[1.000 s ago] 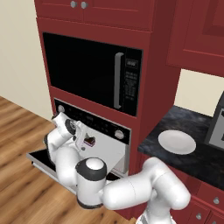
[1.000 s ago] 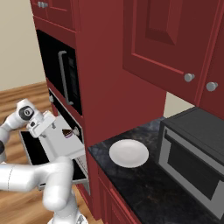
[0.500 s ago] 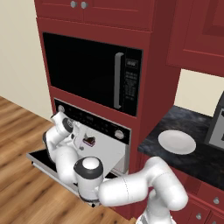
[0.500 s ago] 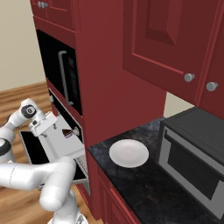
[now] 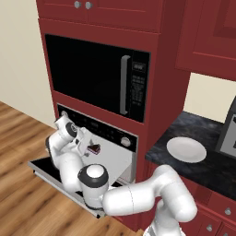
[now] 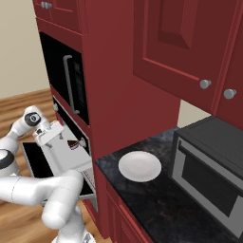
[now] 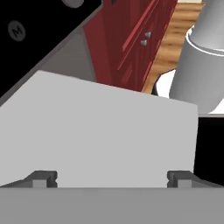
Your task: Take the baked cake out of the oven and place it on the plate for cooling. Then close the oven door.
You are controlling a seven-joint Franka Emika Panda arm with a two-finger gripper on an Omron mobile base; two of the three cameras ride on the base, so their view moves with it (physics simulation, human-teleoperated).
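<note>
open two-finger gripper (image 7: 112, 177) at the mouth of the built-in silver-grey oven (image 5: 110, 154), nothing held.

small dark brown wedge of baked cake (image 5: 94, 148) with a reddish-pink layer, sitting on the pale grey pulled-out oven tray, just beside the white hand. oven door with dark glass window (image 5: 48, 168) dropped down flat. round plain white shallow plate (image 5: 186, 150) bare on the dark speckled stone counter (image 5: 207, 170), well apart from the cake. black control strip (image 7: 30, 41) marked with a round badge reading "m"; keypad print on the black microwave (image 5: 97, 76) too small to read.
</note>
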